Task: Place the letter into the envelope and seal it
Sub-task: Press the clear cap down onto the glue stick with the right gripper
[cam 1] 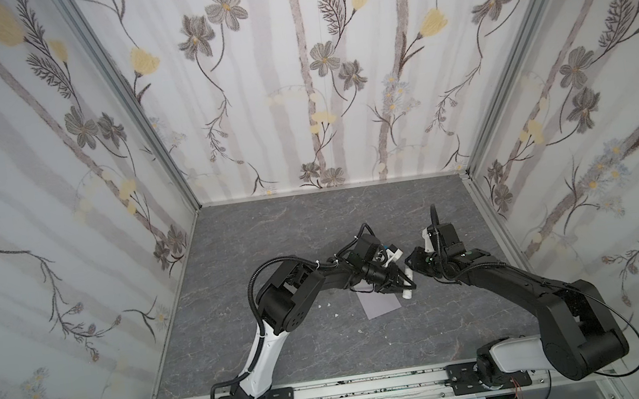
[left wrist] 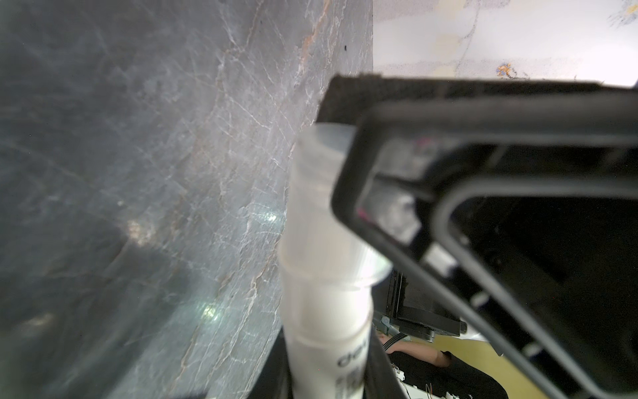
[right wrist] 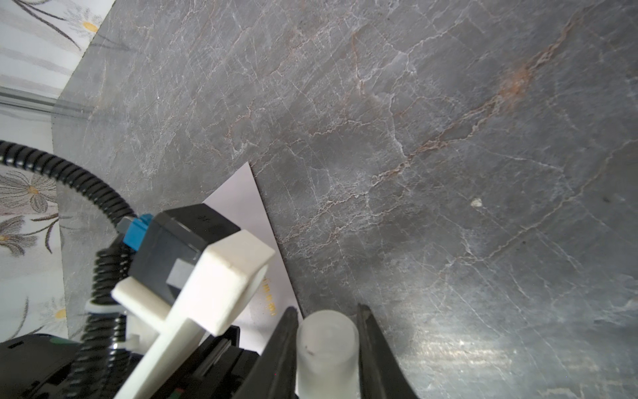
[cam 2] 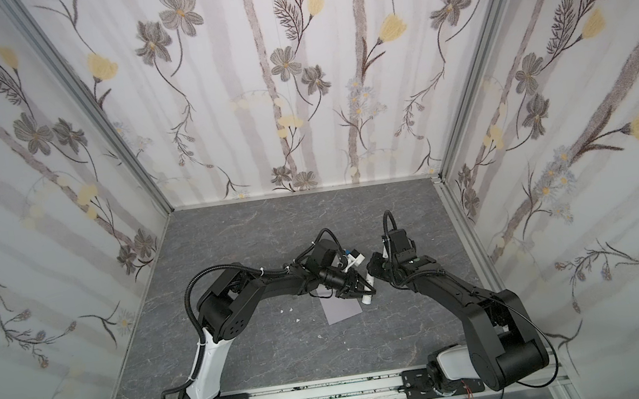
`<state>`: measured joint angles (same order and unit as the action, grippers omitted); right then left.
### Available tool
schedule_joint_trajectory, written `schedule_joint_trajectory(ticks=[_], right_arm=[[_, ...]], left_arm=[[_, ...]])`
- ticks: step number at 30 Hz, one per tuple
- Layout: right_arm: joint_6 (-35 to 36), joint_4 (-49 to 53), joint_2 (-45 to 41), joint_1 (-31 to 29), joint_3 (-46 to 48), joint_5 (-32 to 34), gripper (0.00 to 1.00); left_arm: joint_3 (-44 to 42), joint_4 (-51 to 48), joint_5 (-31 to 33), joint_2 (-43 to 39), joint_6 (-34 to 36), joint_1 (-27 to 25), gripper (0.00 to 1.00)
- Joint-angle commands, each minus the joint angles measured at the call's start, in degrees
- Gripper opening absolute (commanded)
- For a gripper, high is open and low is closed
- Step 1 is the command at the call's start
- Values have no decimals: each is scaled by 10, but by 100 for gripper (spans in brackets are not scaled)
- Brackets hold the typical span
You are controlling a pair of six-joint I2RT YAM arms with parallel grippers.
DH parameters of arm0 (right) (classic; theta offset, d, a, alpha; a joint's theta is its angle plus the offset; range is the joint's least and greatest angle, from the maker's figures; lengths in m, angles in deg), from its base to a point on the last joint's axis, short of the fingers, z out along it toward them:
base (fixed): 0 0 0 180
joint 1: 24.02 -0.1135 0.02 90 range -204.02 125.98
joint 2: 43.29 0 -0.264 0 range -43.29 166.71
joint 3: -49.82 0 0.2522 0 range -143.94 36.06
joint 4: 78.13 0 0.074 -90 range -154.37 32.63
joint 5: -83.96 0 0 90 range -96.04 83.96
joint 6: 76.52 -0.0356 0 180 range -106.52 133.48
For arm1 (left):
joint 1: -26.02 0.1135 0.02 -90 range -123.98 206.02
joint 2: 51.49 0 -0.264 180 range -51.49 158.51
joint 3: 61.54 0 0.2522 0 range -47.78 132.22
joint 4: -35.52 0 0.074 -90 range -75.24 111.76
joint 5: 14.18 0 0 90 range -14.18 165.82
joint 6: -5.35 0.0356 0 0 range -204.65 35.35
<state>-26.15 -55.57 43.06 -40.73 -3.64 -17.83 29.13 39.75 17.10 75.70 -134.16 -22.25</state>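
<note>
The grey-lavender envelope (cam 1: 377,304) (cam 2: 341,310) lies flat on the dark marble table, partly under the left gripper; the right wrist view shows its pale corner (right wrist: 241,203). No letter is in view. My left gripper (cam 1: 402,284) (left wrist: 328,387) is shut on the body of a white glue stick (left wrist: 324,311) and holds it just above the envelope. My right gripper (cam 1: 412,266) (right wrist: 328,321) meets it from the right. It is still part open around the stick's translucent cap (right wrist: 326,349) (left wrist: 317,193).
A few small white scraps (cam 1: 327,304) (cam 1: 336,315) (cam 1: 359,330) lie on the table left of the envelope. Flowered walls enclose the table on three sides. A metal rail (cam 1: 335,395) carrying both arm bases runs along the front edge.
</note>
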Motion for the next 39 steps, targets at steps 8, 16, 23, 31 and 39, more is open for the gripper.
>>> schedule_joint_trajectory(ticks=[8, 16, 23, 31, 39], right_arm=[[-3, -6, 1, -1, -3, 7, 28], [-3, -5, -3, -5, -1, 7, 28], [-3, -4, -5, -7, 1, 9, 27], [-2, -5, -1, -10, 0, 5, 27], [-2, -1, -6, -14, 1, 7, 26]], left_arm=[[4, 34, -4, -12, -5, 2, 0], [7, 36, 0, -9, -6, 3, 0], [4, 38, 2, -12, -6, 6, 0], [3, 39, 5, -15, -4, 7, 0], [2, 39, 14, -16, -5, 9, 0]])
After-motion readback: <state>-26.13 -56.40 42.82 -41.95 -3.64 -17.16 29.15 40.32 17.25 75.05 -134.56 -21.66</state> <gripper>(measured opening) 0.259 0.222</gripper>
